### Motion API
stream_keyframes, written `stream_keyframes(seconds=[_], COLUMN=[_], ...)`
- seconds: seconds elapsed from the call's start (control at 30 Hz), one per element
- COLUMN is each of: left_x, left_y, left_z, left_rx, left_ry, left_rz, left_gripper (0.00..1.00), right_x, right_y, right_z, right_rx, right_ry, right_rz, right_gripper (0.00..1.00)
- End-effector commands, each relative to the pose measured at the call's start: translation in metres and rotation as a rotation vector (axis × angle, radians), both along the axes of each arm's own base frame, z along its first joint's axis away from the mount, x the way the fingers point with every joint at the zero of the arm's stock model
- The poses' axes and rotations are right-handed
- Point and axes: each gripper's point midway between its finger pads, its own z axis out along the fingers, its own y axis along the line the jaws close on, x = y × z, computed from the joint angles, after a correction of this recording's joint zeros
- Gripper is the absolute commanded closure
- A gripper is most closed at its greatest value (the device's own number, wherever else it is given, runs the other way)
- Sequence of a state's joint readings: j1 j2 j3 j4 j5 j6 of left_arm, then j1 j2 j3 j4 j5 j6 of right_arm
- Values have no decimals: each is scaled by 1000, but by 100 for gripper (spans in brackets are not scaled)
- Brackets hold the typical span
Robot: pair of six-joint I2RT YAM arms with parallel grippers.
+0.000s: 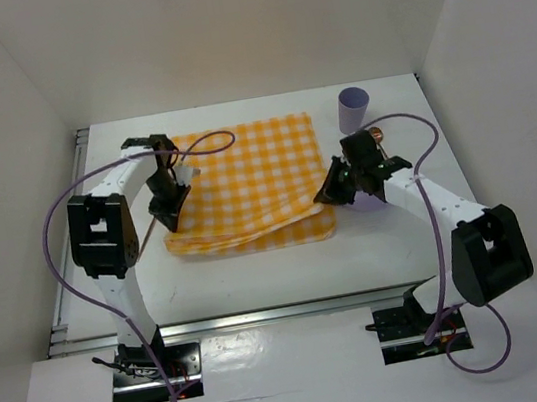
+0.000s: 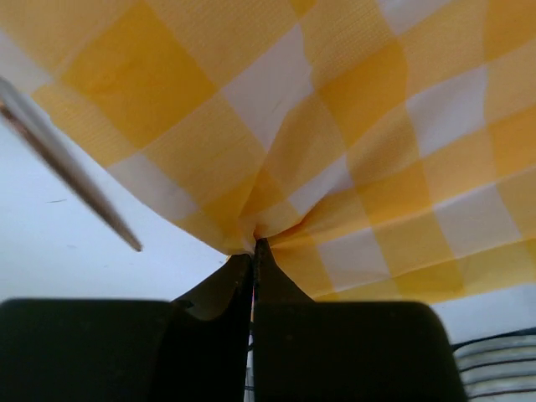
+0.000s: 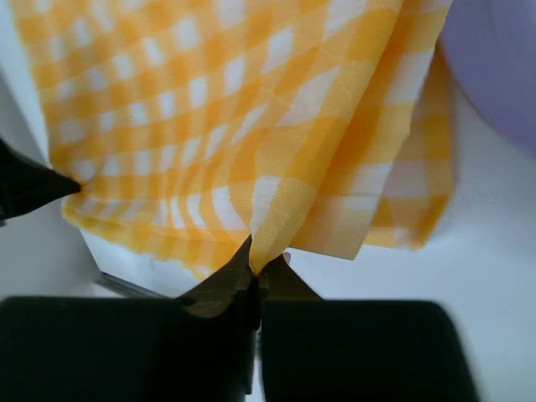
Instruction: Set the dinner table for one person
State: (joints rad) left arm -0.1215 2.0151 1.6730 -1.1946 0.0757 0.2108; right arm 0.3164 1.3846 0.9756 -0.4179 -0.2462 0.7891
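The dinner table point(image 1: 259, 273) is a large flat white rectangular top that fills the middle of the top view, from the arm bases at the near edge to the white back wall. Its surface is plain and matte. Silver metal rails point(image 1: 82, 153) run along its left and near edges. On the left, the left gripper point(image 2: 253, 247) is angled down at the near-left corner of a yellow-and-white checked cloth point(image 1: 250, 178). Its jaws are pressed together on a bunched tuck of that fabric. In the left wrist view a thin silvery rod point(image 2: 67, 167) crosses the white surface left of the cloth; it is too blurred to identify. The cloth lies on the far-centre part of the table. It is folded in layers, and the lower layers show past its near edge. On the right, the right gripper point(image 3: 255, 266) pinches the cloth's near-right edge between closed jaws, and the fabric rises in a fold from the fingertips. A pale purple cup point(image 1: 353, 104) stands upright on the table at the far right, just beside the cloth's far-right corner and beyond the right gripper.
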Motion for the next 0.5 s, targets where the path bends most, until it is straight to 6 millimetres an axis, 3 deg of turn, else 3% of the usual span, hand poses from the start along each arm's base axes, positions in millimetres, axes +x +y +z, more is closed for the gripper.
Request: stream_keyframes(seconds=[0.0, 0.03, 0.13, 0.23, 0.27, 0.3, 0.37, 0.47], left_x=[-24, -27, -32, -25, -26, -26, -22, -7], left_y=[3, 5, 5, 15, 16, 18, 19, 14], left_z=[-4, -9, -16, -22, -25, -28, -23, -3], left_rx=[5, 17, 29, 103, 105, 117, 124, 105], left_ry=[-1, 9, -2, -36, -24, -17, -37, -113], left_rz=[-21, -21, -31, -50, -51, -52, -51, -28], left_gripper=[100, 100, 98, 93, 89, 85, 71, 35], right_x=[-33, -40, -55, -54, -51, -54, -42, -29], right_y=[-7, -9, -22, -30, -34, -35, -32, -11], right_z=[-26, -34, -48, -38, -30, -28, -9, -1], right_rx=[-7, -16, -94, -156, -176, -202, -260, -318], right_ry=[98, 127, 170, 135, 110, 114, 33, -28], right_rz=[-1, -2, -12, -17, -21, -22, -6, 70], right_gripper=[81, 69, 56, 51, 45, 44, 43, 49])
